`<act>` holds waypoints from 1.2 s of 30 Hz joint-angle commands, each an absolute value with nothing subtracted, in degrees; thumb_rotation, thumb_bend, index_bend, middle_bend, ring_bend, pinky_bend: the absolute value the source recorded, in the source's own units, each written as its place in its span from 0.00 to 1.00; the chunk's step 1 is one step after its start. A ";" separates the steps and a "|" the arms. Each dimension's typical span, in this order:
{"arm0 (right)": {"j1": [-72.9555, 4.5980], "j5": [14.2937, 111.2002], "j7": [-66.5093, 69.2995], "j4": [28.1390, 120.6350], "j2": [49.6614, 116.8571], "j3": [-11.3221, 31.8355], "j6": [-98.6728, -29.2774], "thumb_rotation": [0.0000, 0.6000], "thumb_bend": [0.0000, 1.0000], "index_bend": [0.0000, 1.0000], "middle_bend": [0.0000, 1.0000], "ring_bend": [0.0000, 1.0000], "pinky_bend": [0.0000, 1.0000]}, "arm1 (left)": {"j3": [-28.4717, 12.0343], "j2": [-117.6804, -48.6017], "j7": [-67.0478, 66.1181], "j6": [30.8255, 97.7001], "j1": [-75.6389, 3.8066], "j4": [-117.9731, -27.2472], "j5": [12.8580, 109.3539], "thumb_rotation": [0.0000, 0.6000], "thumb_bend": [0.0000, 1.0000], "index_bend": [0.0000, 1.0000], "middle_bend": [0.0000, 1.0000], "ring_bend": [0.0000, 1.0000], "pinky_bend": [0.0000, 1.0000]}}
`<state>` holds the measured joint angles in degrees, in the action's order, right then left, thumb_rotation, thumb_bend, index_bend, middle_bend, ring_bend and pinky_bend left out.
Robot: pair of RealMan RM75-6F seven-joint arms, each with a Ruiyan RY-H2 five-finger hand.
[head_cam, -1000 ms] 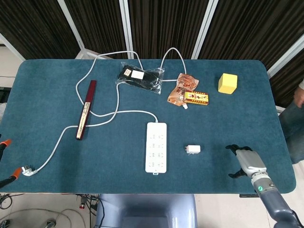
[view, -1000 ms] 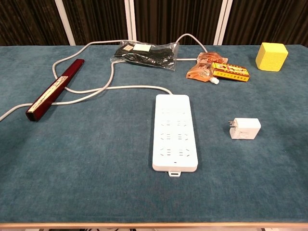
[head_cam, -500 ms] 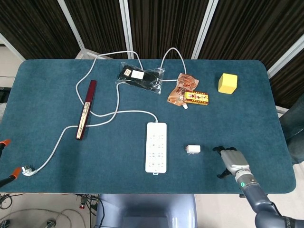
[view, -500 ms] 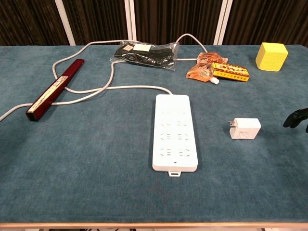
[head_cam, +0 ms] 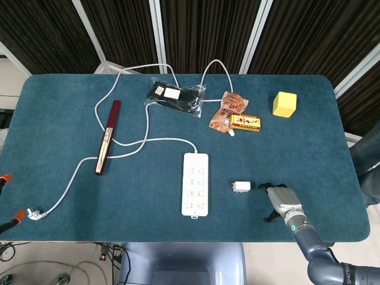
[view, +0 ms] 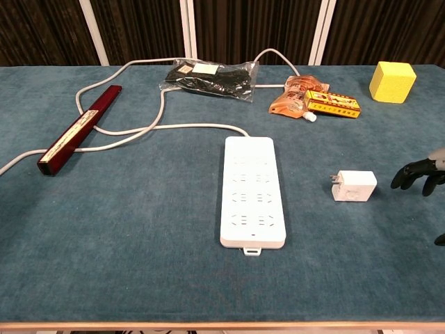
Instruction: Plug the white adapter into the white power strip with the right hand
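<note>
While the adapter lies ungrasped beside the strip, the empty right hand hovers near with fingers spread.

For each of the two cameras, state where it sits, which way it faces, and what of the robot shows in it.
Head view: high above the near edge, looking steeply down on the whole table; the right hand and forearm show at lower right.
Chest view: low at the near edge, looking across the table toward the curtains; only the right hand's fingertips enter at the right edge.
Both share the white power strip, the white adapter and that hand.
</note>
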<state>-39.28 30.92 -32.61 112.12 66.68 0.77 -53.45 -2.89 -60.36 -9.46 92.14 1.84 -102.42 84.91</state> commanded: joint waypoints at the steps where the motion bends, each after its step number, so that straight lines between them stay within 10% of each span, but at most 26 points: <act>1: -39.86 30.53 -32.77 112.20 67.12 0.42 -53.60 1.00 0.22 0.19 0.17 0.23 0.14 | -2.92 -60.36 -9.48 92.10 1.81 -102.42 84.83 1.00 0.19 0.16 0.00 0.00 0.08; 36: -45.51 28.35 -32.38 115.00 68.21 -0.48 -55.33 1.00 0.22 0.19 0.17 0.23 0.14 | -3.02 -60.17 -9.07 91.98 1.73 -102.33 84.42 1.00 0.19 0.16 0.00 0.00 0.08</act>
<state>-45.47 28.39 -32.37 114.95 68.21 -0.50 -55.29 -3.01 -60.18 -9.07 91.98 1.73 -102.34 84.42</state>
